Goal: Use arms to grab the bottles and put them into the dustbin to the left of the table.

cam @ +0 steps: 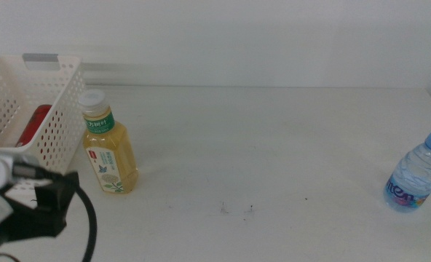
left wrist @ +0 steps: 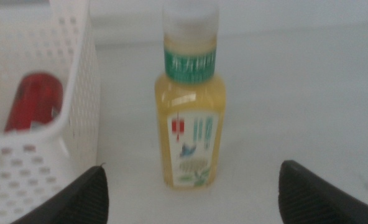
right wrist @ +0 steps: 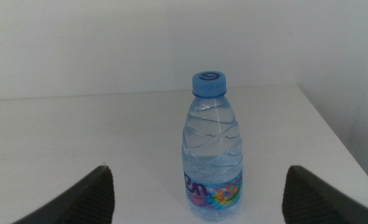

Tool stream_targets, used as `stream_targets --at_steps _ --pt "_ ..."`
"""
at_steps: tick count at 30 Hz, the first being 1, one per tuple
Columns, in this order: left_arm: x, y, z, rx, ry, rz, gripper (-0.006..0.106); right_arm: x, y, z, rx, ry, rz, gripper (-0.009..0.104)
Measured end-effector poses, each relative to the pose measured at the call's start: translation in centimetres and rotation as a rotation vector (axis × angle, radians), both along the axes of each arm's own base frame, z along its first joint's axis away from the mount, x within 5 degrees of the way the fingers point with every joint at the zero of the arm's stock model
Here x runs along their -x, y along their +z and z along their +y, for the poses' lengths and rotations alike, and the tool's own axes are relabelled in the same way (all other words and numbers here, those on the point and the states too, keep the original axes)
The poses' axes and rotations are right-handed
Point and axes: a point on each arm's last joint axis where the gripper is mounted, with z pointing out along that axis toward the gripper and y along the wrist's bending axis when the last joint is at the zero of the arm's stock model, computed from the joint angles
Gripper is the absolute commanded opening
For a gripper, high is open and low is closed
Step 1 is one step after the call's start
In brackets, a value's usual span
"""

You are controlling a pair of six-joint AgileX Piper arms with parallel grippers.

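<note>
Left gripper [left wrist: 190, 186]: jaws spread wide and empty, aimed level at the upright tea bottle [left wrist: 191, 106], well short of it. Arm low at the near left corner of the table [cam: 274, 145], white housing and black cable showing in the middle view. Tea bottle just beside the dustbin [cam: 55, 124], red can [left wrist: 36, 101] lying inside.

Right gripper [right wrist: 196, 193]: jaws likewise parted, holding nothing, facing the upright water bottle [right wrist: 212, 149] near the table's right edge. Right arm out of the middle view.
</note>
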Motion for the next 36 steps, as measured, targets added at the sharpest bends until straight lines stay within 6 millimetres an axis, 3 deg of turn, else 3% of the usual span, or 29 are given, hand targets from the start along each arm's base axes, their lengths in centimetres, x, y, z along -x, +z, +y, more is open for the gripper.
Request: stream_targets --at_steps 4,12,22,36 --pt "0.4 -1.4 0.1 -0.001 0.009 0.016 0.094 0.0 0.0 0.0 0.000 0.000 0.000 0.085" --pt "0.5 -1.3 -0.4 -0.009 -0.040 -0.178 0.094 0.0 0.0 0.0 0.000 0.000 0.000 0.085" --pt "-0.1 -3.0 -0.6 -0.019 -0.041 -0.096 0.094 0.0 0.0 0.0 0.000 0.000 0.000 0.085" --pt "-0.4 -2.5 -0.7 -0.024 -0.055 -0.161 0.094 0.0 0.0 0.0 0.000 0.000 0.000 0.085"
